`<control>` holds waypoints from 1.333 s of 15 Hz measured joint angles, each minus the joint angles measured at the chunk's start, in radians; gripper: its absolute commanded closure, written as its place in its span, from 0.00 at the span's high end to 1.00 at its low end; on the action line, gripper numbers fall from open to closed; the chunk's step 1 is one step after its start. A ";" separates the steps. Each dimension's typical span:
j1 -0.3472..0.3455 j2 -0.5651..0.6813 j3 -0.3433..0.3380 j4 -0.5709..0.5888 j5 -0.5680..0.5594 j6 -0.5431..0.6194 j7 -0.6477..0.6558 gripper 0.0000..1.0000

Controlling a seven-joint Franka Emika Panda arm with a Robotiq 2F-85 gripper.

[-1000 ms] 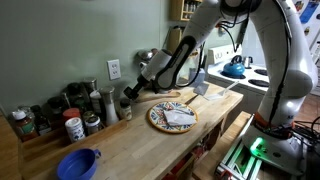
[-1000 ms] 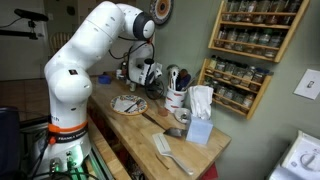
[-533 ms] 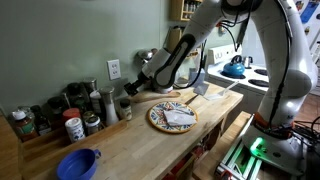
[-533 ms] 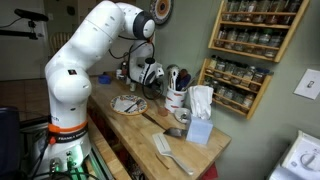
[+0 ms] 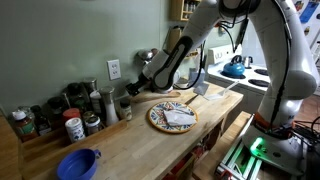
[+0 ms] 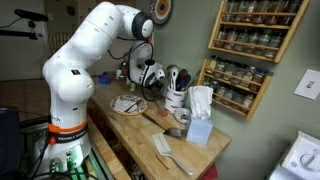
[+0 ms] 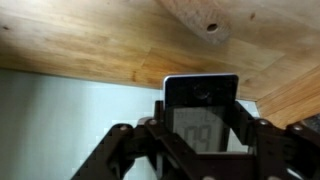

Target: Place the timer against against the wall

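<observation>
Where the pale wooden counter (image 7: 100, 30) meets the pale sage-green painted wall (image 7: 60, 120), a small dark timer with a pale face (image 7: 200, 95) is seen in the wrist view. It is gripped at its two sides between the black fingers of the robot's gripper (image 7: 202, 130), which is clenched on it. A pale grey display is set in the timer's face, and its large digits can be read. Whether the timer touches the wall or the counter cannot be told. In an exterior view the gripper (image 5: 130, 92) is held low at the far edge of the counter, just right of a white outlet plate (image 5: 114, 68). To the left, dark-lidded spice jars (image 5: 85, 105) are grouped along the wall; their labels are too small to be read. A patterned round plate (image 5: 155, 124) lies nearer, to the right.
</observation>
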 measured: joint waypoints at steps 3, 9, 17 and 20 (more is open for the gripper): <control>0.003 0.000 -0.002 0.000 0.000 0.001 0.000 0.40; 0.000 0.025 -0.002 0.013 0.000 0.030 0.003 0.40; 0.043 0.117 -0.049 0.011 0.063 0.262 0.029 0.40; 0.116 0.140 -0.093 0.010 0.167 0.330 0.028 0.40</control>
